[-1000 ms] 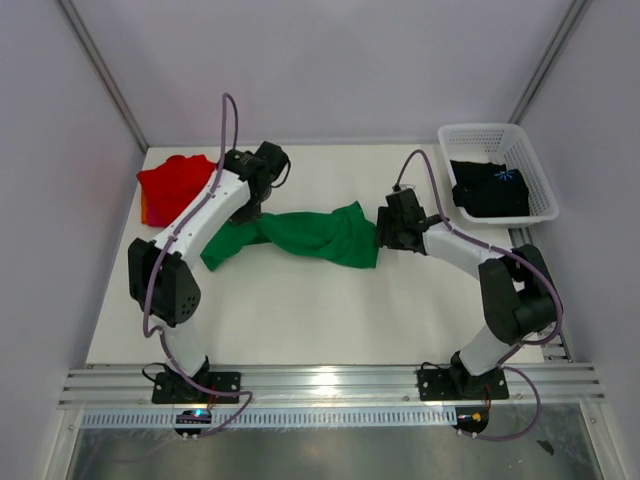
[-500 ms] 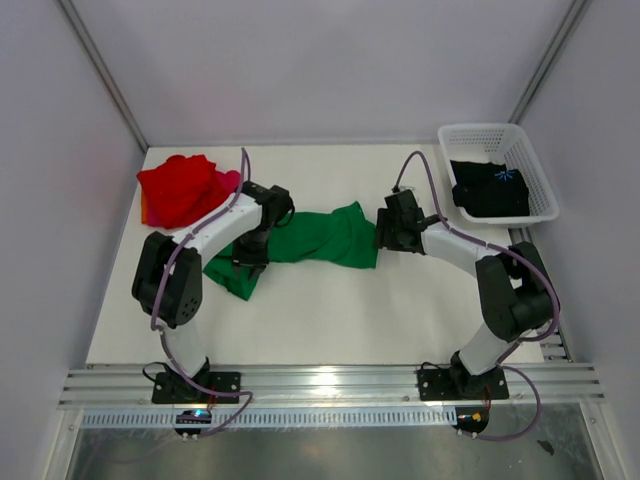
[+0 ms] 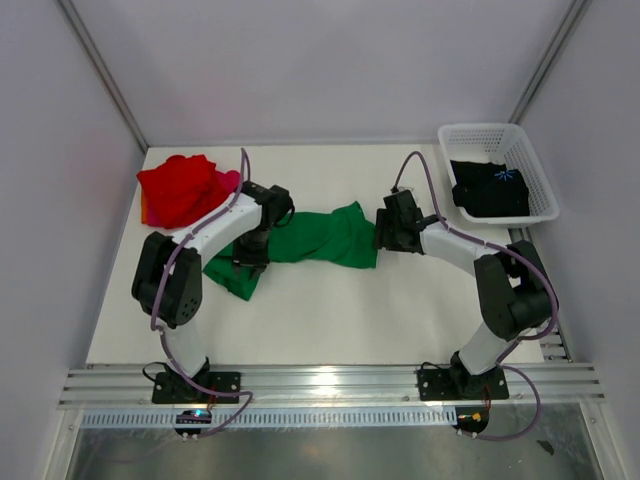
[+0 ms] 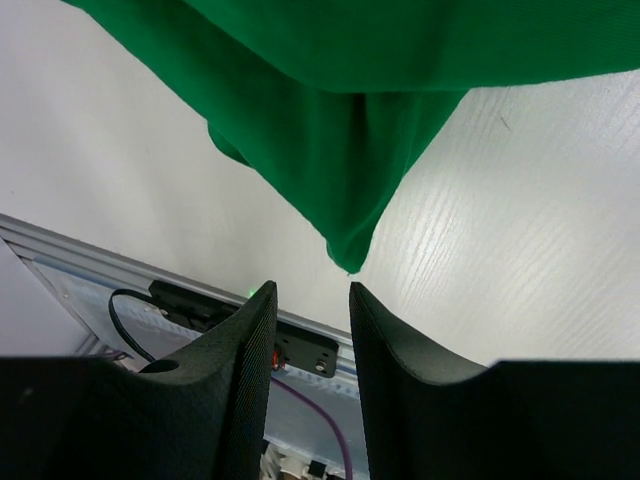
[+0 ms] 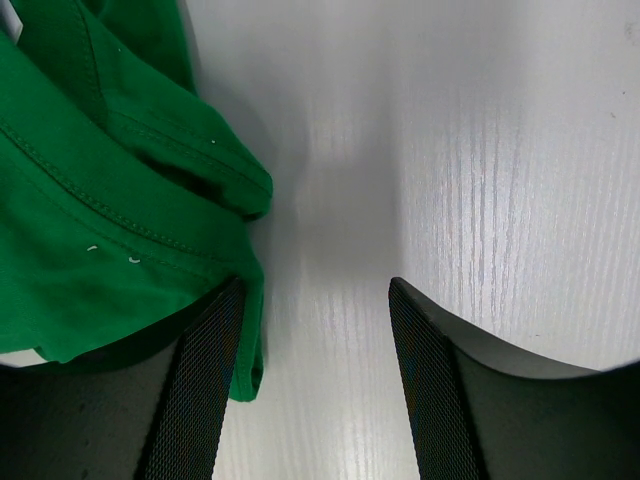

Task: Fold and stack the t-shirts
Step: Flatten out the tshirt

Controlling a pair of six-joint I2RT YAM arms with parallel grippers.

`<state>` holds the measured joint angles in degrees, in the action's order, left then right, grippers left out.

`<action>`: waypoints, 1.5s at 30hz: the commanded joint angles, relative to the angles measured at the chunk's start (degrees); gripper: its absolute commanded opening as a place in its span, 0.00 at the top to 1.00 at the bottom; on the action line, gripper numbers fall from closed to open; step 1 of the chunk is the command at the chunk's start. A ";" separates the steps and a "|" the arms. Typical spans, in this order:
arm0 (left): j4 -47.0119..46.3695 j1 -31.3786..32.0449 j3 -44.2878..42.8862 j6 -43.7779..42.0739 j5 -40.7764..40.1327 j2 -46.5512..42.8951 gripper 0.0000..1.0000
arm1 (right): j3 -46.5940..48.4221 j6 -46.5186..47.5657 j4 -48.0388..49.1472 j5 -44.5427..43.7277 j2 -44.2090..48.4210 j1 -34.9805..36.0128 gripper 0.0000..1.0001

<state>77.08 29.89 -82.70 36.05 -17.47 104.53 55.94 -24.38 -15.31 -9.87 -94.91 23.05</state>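
Note:
The bright green t-shirt (image 3: 318, 237) lies crumpled across the middle of the table. My left gripper (image 3: 253, 250) hovers over its left part. In the left wrist view its jaws (image 4: 310, 292) stand apart with nothing between them, and the green cloth (image 4: 350, 110) lies just beyond the tips. My right gripper (image 3: 384, 232) sits at the shirt's right edge. It is open (image 5: 315, 288), and a green hem (image 5: 120, 200) lies against its left finger. The red t-shirt (image 3: 176, 188) and the magenta one (image 3: 229, 180) lie in a heap at the back left. The black t-shirt (image 3: 489, 188) lies in the basket.
The white lattice basket (image 3: 497, 134) stands at the back right corner. Metal rails (image 3: 320, 385) run along the near edge by the arm bases. Bare white table (image 3: 330, 310) lies between the shirt and the rails.
My left gripper has come from the back toward the near side, onto the shirt's left part, and that end now lies bunched nearer. The right arm has barely moved.

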 commanded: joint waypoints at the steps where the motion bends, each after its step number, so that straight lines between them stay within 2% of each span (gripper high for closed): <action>1: 0.62 0.69 1.21 1.30 2.27 -1.96 0.62 | 1.45 -1.02 1.60 -0.77 0.08 0.33 0.36; 7: -2.36 3.33 4.29 1.92 3.67 -0.39 0.62 | 2.33 -1.28 1.51 -0.24 -0.71 0.33 0.36; 18: -3.78 3.33 4.83 0.33 0.25 2.25 0.66 | 2.07 -0.67 1.42 -0.85 -0.62 0.33 0.36; 26: -5.36 3.33 2.54 -0.81 -7.92 3.75 0.66 | 1.89 0.21 1.60 -0.85 -0.62 0.33 0.36; 32: -6.50 3.33 2.27 -1.69 -8.72 3.40 0.67 | 1.98 0.39 1.77 -0.68 -0.62 0.33 0.36; 35: -7.21 3.25 2.45 -1.69 -7.67 3.49 0.73 | 2.15 0.56 1.78 -0.68 -0.71 0.33 0.36; 38: -7.73 3.25 2.98 -1.60 -6.52 3.49 0.91 | 2.06 0.56 1.60 -0.94 -0.62 0.33 0.36; 39: -7.56 3.25 2.98 -1.60 -6.52 3.40 1.00 | 1.98 0.65 1.60 -1.12 -0.54 0.24 0.36; 45: -4.93 3.25 0.44 -1.42 -7.66 2.79 1.00 | 1.63 0.65 1.42 -1.56 -0.36 0.33 0.36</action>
<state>70.85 33.30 -79.05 34.46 -24.03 108.55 56.71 -24.12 -15.42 -9.96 -95.64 23.05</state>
